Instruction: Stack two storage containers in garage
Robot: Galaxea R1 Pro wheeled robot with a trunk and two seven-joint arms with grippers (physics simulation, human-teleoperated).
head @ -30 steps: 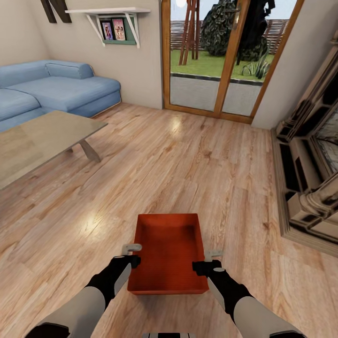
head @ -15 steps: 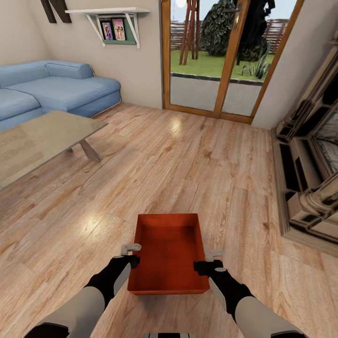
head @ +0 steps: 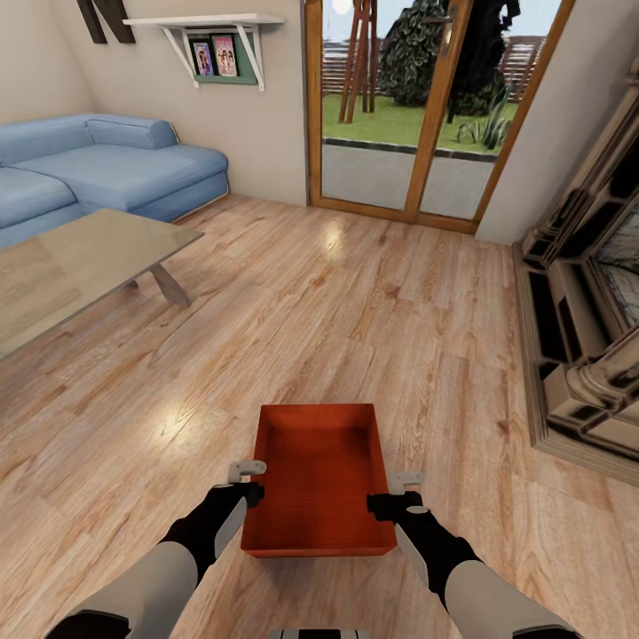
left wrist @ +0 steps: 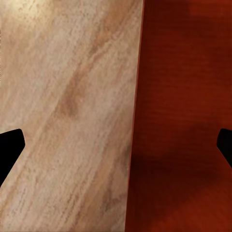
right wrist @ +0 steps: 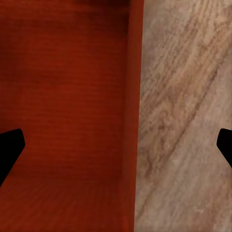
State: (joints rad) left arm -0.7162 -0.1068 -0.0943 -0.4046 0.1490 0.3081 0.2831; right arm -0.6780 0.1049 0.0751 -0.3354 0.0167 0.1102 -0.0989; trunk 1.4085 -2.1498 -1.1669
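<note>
One orange-red storage container (head: 319, 479) sits open-topped on the light wood floor of the living room, right in front of me. My left gripper (head: 248, 472) is at its left long wall and my right gripper (head: 401, 488) at its right long wall. In the left wrist view the left gripper (left wrist: 118, 145) is open, straddling the container's rim (left wrist: 137, 121), one finger over the floor and one over the inside. In the right wrist view the right gripper (right wrist: 116, 145) is open across the opposite rim (right wrist: 134, 121) in the same way.
A wooden table (head: 80, 257) stands to the left, with a blue sofa (head: 115, 164) behind it. Wood-framed glass doors (head: 417, 106) are straight ahead. The fireplace (head: 586, 328) fills the right side. Open wood floor (head: 355, 302) lies between them.
Almost nothing: both grippers have settled very slightly at the container's walls, and the container has not moved.
</note>
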